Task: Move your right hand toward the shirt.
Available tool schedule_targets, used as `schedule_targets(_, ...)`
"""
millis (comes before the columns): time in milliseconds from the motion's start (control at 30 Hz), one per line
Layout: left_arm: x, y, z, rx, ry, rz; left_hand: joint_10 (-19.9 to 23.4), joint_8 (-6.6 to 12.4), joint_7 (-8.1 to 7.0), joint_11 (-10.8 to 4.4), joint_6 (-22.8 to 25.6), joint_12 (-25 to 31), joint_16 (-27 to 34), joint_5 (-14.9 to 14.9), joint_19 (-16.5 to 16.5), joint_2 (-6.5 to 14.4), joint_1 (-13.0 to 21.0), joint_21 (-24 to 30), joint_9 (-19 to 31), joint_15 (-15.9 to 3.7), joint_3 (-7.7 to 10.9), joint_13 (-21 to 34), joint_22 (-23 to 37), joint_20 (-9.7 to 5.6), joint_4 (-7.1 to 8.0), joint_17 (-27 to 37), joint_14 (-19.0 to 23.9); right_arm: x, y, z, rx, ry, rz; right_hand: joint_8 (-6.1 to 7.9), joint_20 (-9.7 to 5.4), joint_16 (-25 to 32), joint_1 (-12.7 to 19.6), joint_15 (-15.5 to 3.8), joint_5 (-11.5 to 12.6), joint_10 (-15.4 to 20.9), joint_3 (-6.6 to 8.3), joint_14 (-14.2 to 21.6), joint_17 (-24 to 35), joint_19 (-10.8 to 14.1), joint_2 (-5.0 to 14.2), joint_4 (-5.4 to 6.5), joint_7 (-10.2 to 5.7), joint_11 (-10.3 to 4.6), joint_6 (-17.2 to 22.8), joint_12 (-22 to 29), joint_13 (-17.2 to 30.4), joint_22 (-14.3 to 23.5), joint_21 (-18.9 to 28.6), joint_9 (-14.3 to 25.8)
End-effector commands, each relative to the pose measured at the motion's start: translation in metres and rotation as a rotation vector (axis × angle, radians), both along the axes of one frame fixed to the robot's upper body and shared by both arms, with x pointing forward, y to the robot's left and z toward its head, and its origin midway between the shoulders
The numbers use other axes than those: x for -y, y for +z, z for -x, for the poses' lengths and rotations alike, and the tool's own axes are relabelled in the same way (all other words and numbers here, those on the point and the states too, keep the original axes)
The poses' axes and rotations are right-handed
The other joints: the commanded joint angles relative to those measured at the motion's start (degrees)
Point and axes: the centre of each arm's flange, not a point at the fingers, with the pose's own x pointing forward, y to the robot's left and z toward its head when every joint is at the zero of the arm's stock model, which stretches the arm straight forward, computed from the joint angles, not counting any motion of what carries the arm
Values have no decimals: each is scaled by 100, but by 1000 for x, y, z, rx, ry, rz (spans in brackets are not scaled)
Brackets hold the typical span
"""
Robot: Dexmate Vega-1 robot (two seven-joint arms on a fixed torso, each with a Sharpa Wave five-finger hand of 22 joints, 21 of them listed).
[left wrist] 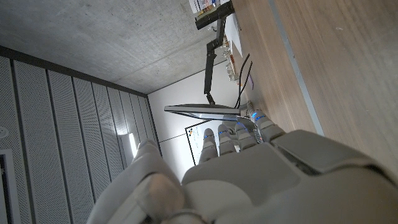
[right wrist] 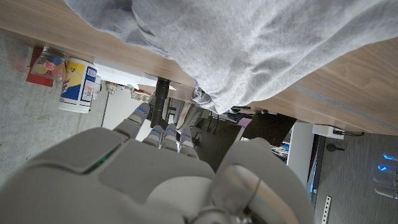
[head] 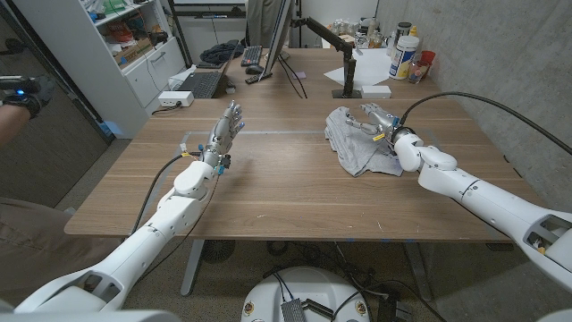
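A crumpled grey shirt (head: pixel 350 145) lies on the wooden table (head: pixel 286 192) right of the middle. My right hand (head: pixel 382 122) is over the shirt's right part, fingers straight and apart, holding nothing. In the right wrist view the grey shirt (right wrist: pixel 261 43) lies on the table below that hand. My left hand (head: pixel 228 127) hovers over the table's left half, well away from the shirt, fingers extended and empty. The left wrist view shows its fingers (left wrist: pixel 239 134) stretched out beside the table top (left wrist: pixel 336 68).
At the table's far edge stand a monitor arm base (head: pixel 344 80), a white container (head: pixel 404 54), papers (head: pixel 371 67) and a keyboard (head: pixel 253 56). A laptop (head: pixel 198 85) sits on the far left. Shelves (head: pixel 125 40) are at the left; a person's gloved hand (head: pixel 22 94) shows at the left edge.
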Motion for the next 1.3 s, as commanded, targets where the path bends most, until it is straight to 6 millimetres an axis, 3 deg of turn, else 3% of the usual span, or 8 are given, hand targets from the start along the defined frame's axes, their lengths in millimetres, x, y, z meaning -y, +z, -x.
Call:
schedule_targets(33, 2, -4, -1, -8, -1, 7, 11, 24, 6, -16, 49, 18, 8, 8, -33, 0, 54, 30, 25, -22, 6, 9, 14, 25, -21, 23, -62, -3, -2, -3, 6, 4, 4, -17, -1, 27, 11, 1, 3, -36, -28, -82, 11, 1, 25, 1, -16, -9, -65, -23, 18, 24, 36, 5)
schedule_targets(1067, -4, -11, 8, 0, 27, 33, 41, 26, 6, -37, 72, 27, 12, 9, -29, 8, 62, 32, 25, -40, 13, 10, 14, 14, -29, 23, -63, -9, -8, -15, -2, 4, 26, -1, -5, 23, -10, 13, 1, -83, -30, -140, 17, -21, 44, 14, -7, -38, -97, -12, 17, 24, 28, 7)
schedule_targets(1300, -5, -13, 7, -5, 27, 40, 50, 27, 8, -45, 81, 30, 14, 9, -25, 11, 65, 33, 25, -43, 16, 10, 14, 10, -32, 22, -61, -14, -9, -20, -10, 11, 36, -66, -9, 25, -16, 22, 1, -150, -32, -164, 18, -40, 47, 17, 4, -33, -355, -21, 16, 24, 24, 7)
